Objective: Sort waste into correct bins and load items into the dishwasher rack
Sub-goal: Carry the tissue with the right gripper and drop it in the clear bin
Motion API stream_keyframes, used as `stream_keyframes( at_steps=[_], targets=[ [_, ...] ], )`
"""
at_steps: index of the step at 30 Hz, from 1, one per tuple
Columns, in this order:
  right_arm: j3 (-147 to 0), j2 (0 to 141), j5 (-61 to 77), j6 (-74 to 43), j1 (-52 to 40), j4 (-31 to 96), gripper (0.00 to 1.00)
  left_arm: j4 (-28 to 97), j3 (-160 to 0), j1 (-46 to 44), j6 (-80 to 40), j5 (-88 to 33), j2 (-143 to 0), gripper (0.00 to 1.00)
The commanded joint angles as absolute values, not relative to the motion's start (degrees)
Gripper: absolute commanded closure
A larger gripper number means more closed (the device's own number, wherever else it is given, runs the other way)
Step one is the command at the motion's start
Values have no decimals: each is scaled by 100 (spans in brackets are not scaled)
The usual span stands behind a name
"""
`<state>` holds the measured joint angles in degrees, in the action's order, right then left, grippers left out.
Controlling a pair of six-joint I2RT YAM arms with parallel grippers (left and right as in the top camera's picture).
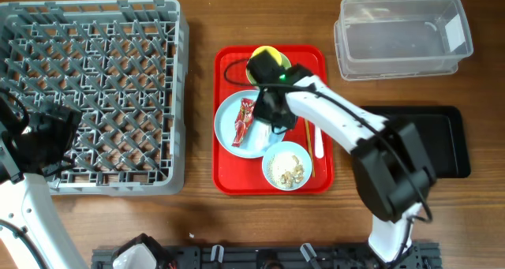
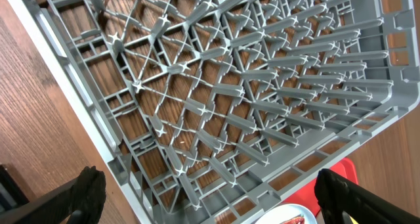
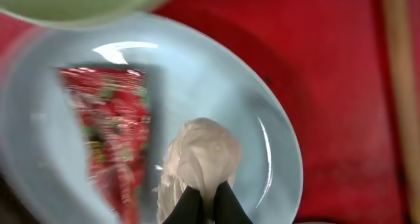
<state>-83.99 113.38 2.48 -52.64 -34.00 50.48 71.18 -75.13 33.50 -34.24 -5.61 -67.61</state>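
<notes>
a: where's the tissue (image 3: 197, 152)?
b: on the blue plate (image 3: 279, 138), pinched in the right gripper (image 3: 207, 201)'s closed fingertips.
a: and the clear tub (image 1: 402, 36)?
b: well off to its right. the left gripper (image 2: 213, 196) is far away, spread wide.

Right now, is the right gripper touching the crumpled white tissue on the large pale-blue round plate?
Touching. The right wrist view shows the right gripper shut on the crumpled white tissue lying on the pale-blue plate.
</notes>
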Motion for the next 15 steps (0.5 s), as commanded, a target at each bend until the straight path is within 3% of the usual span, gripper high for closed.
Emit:
stream_keyframes(
  at_steps=[1,9,15],
  targets=[
    [-8862,10514,259,-4943,-3170,5033,96,7109,-7618,3378,-3498,-504,-6735,0],
    [-8899,9415,-432,-4783,-1796,4541,96,7109,-7618,3378,-3498,-504,-6735,0],
    [-8877,9524,-1094,-4683,-397,2908,96,7109,-7618,3378,-3500,-504,-6735,0]
  ],
)
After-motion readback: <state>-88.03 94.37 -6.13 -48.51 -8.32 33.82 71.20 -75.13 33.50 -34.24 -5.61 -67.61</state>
